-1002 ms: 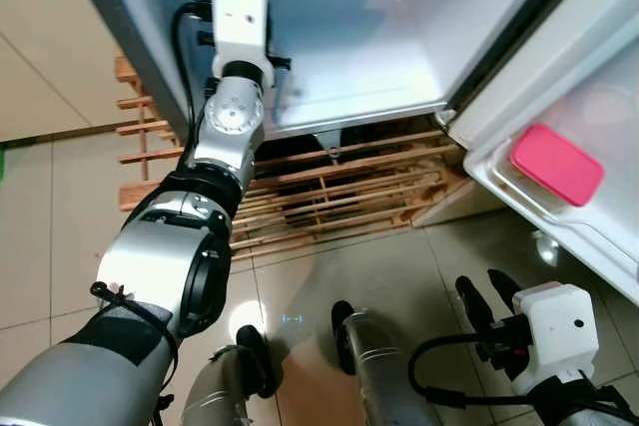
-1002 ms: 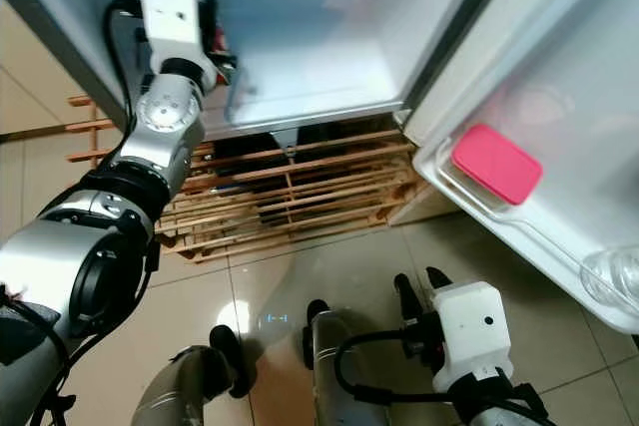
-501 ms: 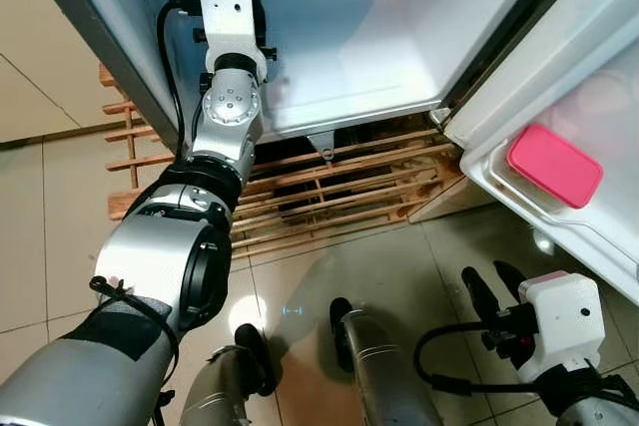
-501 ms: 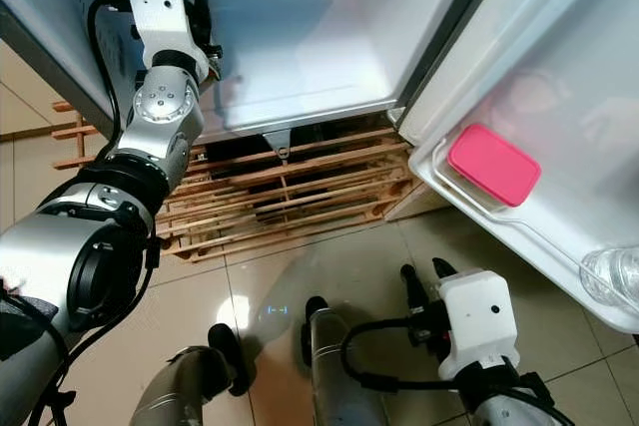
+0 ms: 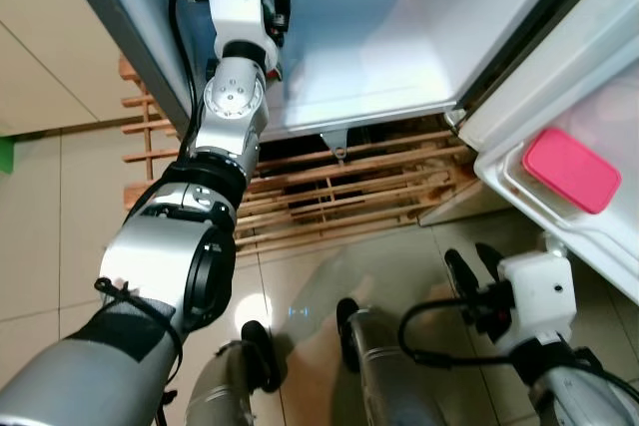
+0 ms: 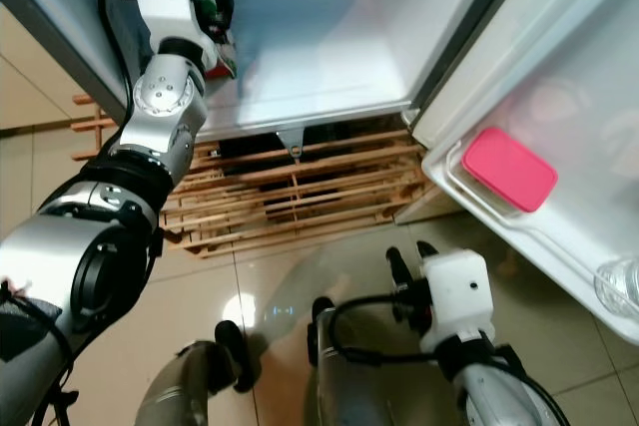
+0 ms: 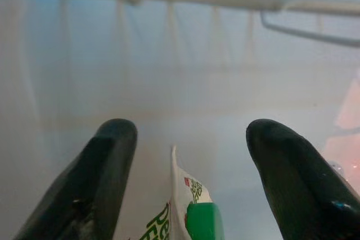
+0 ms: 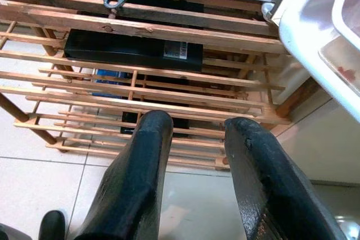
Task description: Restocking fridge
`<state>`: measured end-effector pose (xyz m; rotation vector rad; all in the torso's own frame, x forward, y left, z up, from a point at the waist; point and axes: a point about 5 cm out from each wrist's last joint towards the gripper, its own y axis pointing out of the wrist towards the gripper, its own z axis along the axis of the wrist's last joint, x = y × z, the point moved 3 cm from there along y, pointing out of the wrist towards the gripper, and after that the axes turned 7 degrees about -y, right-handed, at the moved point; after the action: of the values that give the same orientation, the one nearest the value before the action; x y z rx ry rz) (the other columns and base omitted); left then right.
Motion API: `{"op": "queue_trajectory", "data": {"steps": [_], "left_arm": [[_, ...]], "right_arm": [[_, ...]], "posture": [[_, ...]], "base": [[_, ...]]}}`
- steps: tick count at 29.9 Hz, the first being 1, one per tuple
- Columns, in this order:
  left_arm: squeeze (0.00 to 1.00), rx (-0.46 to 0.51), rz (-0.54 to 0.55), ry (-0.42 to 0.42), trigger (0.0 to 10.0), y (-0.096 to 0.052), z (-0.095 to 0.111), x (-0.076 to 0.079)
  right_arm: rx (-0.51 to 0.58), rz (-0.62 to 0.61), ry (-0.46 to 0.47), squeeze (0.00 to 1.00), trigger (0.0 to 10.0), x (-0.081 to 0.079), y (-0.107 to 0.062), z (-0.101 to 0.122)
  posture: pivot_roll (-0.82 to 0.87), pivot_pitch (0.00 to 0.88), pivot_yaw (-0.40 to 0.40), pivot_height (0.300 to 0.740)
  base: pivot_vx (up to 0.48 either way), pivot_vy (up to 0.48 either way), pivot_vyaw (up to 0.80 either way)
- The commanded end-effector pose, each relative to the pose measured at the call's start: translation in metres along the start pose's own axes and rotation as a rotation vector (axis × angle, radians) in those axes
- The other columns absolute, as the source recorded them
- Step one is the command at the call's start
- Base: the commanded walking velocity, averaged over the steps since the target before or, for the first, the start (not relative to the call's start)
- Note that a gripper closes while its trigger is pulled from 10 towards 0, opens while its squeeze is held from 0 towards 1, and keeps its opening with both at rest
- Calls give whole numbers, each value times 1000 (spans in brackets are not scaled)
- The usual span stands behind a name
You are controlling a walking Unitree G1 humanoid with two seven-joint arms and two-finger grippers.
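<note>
a carton (image 7: 188,217) with a white pointed top, green lettering and a green cap is seen in the left wrist view, low between the two spread black fingers (image 7: 98,178) of the left gripper (image 7: 191,139), touched by neither as far as can be told. it sits inside the fridge (image 5: 399,37), on the pale lower floor of the compartment, with a wire rack blurred above it. in the head views only a sliver of green and red is glimpsed beside the left gripper (image 6: 215,7), which is reached into the fridge at its left wall. the fridge door (image 5: 599,77) is swung open to the right of the fridge, and a pink-lidded container (image 5: 571,169) is held in its shelf. a wooden slatted rack (image 5: 339,197) is seen under the fridge; the right wrist view shows a black box (image 8: 132,51) lying within that rack, which the head views barely show. the right gripper (image 8: 194,133) is held low over the tiled floor (image 5: 50,226) below the fridge door, fingers parted and empty.
</note>
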<state>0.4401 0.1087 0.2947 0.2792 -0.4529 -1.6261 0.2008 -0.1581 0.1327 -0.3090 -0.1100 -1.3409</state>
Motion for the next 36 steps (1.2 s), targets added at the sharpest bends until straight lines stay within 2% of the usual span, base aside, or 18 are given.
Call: {"op": "queue_trajectory", "data": {"steps": [1,2,7,10,14,17,20,23,26,27,28,29,31,32,33,34,35,36], "left_arm": [[1000,74,-10,-9,10000,6,20,-2],[1000,100,-29,-23,10000,8,29,0],[1000,107,-36,-64,10000,8,33,2],[1000,57,-64,-123,10000,2,21,11],[1000,-38,-128,-190,10000,-18,-6,30],[1000,-59,-137,-204,10000,-22,-10,32],[1000,-179,-173,-245,10000,-49,-35,37],[1000,-216,-178,-241,10000,-58,-43,33],[1000,-281,-186,-219,10000,-98,-49,17],[1000,-281,-186,-219,10000,-98,-49,17],[1000,-308,-199,-215,10000,-126,-51,10],[1000,-308,-199,-215,10000,-126,-51,10],[1000,-317,-196,-174,10000,-148,-54,4],[1000,-317,-196,-174,10000,-148,-54,4],[980,-341,-186,-164,10000,-166,-61,-4],[0,-347,-191,-136,10000,-187,-69,-13],[0,-347,-191,-136,10000,-187,-69,-13],[0,-359,-189,-100,10000,-202,-76,-22]], "right_arm": [[-13,15,9,0,10000,-4,1,-5],[10,28,8,0,10000,-6,11,-4],[38,33,4,0,10000,-6,24,-2],[48,34,4,0,10000,-4,32,-3],[77,29,5,0,10000,-2,45,-1],[84,26,6,0,10000,-2,48,0],[103,-4,29,0,10000,5,65,2],[109,-9,30,0,10000,7,71,2],[127,-37,32,0,10000,14,80,3],[127,-37,32,0,10000,14,80,3],[131,-71,26,0,10000,22,82,2],[131,-71,26,0,10000,22,82,2],[128,-109,18,0,10000,31,79,0],[128,-109,18,0,10000,31,79,0],[115,-142,28,0,10000,38,74,-3],[103,-172,35,0,10000,44,68,-8],[103,-172,35,0,10000,44,68,-8],[97,-194,38,0,10000,48,64,-12]], "posture": [[-368,264,-5,720],[-345,235,7,720],[-321,196,17,720],[-297,162,26,720],[-270,119,34,720],[-270,119,34,720],[-227,49,51,720],[-209,34,52,720],[-176,2,59,720],[-176,2,59,720],[-185,0,62,720],[-185,0,62,720],[-192,0,56,720],[-192,0,56,720],[-201,0,53,720],[-207,0,52,720],[-207,0,52,720],[-214,0,51,720]], "base": [[0,0,0],[0,0,0],[0,0,0],[0,0,0],[0,0,0],[0,0,0],[0,0,0],[0,0,0],[0,0,0],[0,0,0],[0,0,0],[0,0,0],[0,0,0],[0,0,0],[0,0,0],[0,0,0],[0,0,0],[0,0,0]]}}
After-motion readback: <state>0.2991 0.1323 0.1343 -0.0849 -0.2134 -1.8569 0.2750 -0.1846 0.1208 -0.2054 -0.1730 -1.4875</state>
